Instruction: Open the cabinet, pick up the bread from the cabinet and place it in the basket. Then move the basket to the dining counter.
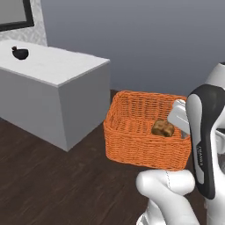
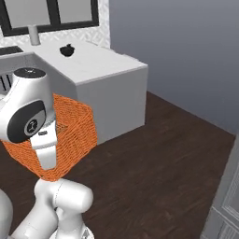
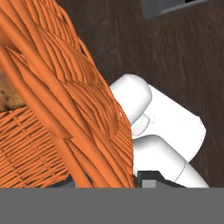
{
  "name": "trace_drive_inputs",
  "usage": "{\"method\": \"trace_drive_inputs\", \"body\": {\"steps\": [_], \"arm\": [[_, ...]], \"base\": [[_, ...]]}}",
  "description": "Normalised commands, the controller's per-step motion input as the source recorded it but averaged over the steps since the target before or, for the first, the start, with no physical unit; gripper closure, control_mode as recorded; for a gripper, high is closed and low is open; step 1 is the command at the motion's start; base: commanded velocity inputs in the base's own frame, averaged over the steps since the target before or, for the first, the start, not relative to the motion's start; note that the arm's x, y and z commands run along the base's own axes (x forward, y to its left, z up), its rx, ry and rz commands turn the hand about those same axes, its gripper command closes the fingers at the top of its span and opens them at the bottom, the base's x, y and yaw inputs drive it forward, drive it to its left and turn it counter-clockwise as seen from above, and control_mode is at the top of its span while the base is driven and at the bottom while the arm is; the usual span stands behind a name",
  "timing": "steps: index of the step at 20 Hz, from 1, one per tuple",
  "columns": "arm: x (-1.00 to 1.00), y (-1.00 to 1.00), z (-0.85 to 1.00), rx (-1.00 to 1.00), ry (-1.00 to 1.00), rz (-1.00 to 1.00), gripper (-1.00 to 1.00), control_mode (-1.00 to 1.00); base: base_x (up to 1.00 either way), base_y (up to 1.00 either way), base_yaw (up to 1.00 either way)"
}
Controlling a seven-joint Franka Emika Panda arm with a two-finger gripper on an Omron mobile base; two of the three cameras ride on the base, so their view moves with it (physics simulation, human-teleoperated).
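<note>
Orange basket point(image 1: 140, 136) hangs in mid-air above the dark floor point(image 1: 52, 184), bread point(image 1: 163, 128) inside, jaws clenched on its near wall; a one-sided grip could tip it before the worktop point(image 1: 52, 66).

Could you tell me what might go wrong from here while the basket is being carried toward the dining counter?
The basket hangs in the air over the dark floor, gripped at one wall, so it could tilt or slip from the gripper's hold. The bread lies loose inside and might roll out if the basket tips. The dining counter corner is close, so the basket may knock against its side on the way.
</note>
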Motion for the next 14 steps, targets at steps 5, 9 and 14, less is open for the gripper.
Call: {"method": "trace_drive_inputs", "body": {"steps": [5,9,14], "arm": [[0.0,0.0,0.0,0.0,0.0,0.0,1.0,1.0],[0.0,0.0,0.0,0.0,0.0,0.0,1.0,1.0],[0.0,0.0,0.0,0.0,0.0,0.0,1.0,1.0]], "base": [[0.84,1.0,-0.22],[0.79,1.0,-0.25],[0.69,1.0,-0.3]]}}
